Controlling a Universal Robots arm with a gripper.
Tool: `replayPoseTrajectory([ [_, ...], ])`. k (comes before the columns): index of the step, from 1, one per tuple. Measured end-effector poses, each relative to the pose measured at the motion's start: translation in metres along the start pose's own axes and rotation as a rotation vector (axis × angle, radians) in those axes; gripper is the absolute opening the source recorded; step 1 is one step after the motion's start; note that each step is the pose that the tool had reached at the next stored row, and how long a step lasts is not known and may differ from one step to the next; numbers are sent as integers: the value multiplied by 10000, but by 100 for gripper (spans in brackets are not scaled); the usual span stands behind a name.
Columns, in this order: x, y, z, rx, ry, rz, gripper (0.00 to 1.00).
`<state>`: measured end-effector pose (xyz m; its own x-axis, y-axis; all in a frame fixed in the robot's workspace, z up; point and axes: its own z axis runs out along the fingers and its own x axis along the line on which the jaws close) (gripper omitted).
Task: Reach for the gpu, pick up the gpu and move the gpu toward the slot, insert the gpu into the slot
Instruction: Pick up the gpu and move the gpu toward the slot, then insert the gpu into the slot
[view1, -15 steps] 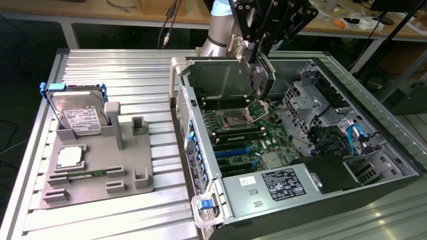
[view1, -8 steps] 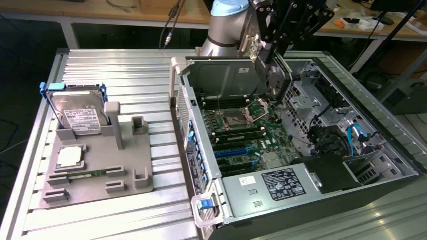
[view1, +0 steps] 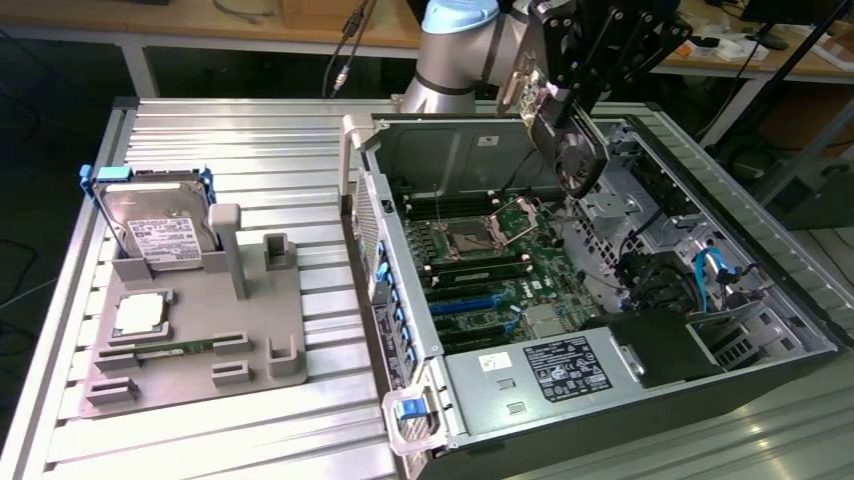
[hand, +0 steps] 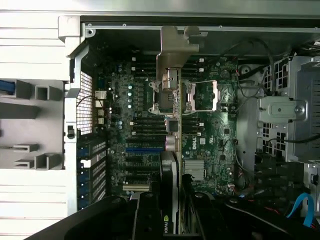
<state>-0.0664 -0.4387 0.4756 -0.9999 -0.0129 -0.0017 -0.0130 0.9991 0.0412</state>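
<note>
**Figure. Card held over the open computer case.**

The pincer, on the arm's wrist, is closed on the gpu. The fingers clamp the card's upper part, and the card hangs below them with its round black fan facing the exterior view's left.

In the wrist view the gpu is seen edge-on. It runs away from the pincer, with one dark finger on each side. The metal end bracket is at the end farthest from the pincer.

The card is in the air above the motherboard, inside the case, and touches no part of the board.

The slot, a long blue strip, lies on the board well below the pincer and toward the near end of the case. In the wrist view the slot runs across the line of the card and ends just beside it. It has nothing in it.

The processor socket lies on the board beyond the slot.

Far off to the exterior view's left of the pincer, a grey fixture on the ribbed metal table holds a hard drive upright.
</note>
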Motion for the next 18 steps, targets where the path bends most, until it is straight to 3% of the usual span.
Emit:
replayPoseTrajectory([
  [11, 0, 0, 0, 0, 1, -35, 27],
  [13, 0, 0, 3, -3, 26, -672, 27],
  [18, 0, -1, 10, -3, 66, -1625, 27],
])
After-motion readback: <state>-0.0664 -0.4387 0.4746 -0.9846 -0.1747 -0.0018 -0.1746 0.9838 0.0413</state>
